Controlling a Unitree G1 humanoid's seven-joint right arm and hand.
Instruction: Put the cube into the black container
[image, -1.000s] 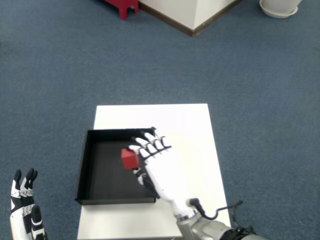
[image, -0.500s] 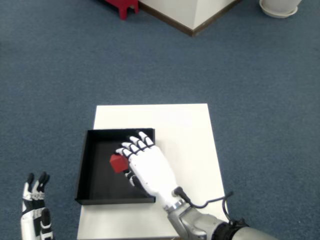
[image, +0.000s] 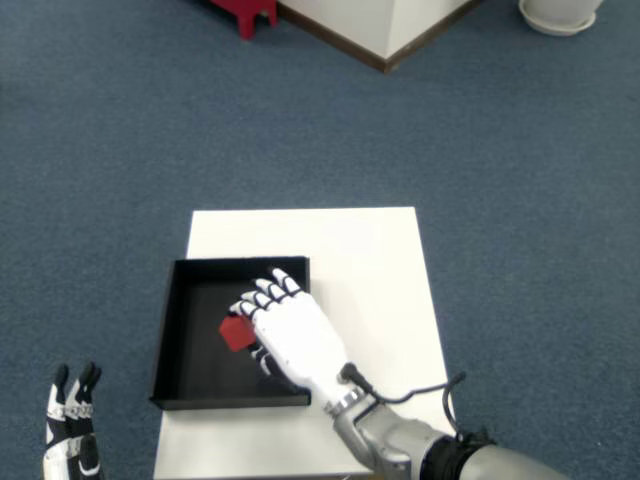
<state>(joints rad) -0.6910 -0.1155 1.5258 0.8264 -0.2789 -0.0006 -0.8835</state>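
Observation:
A red cube (image: 236, 333) shows over the middle of the black container (image: 172, 330), which lies on the left half of the white table (image: 370, 270). My right hand (image: 290, 335) reaches over the container's right side, fingers curled on the cube from the right. Most of the cube shows; only its edge by the fingers is hidden. Whether the cube touches the container's floor cannot be told.
My left hand (image: 68, 435) hangs at the bottom left, off the table over blue carpet. A red stool (image: 243, 12) and a white wall corner (image: 390, 30) stand far back. A white round base (image: 557, 15) sits at the top right.
My right hand has carried the cube leftward and slightly down, deeper over the container's middle. The left hand has dropped lower in view.

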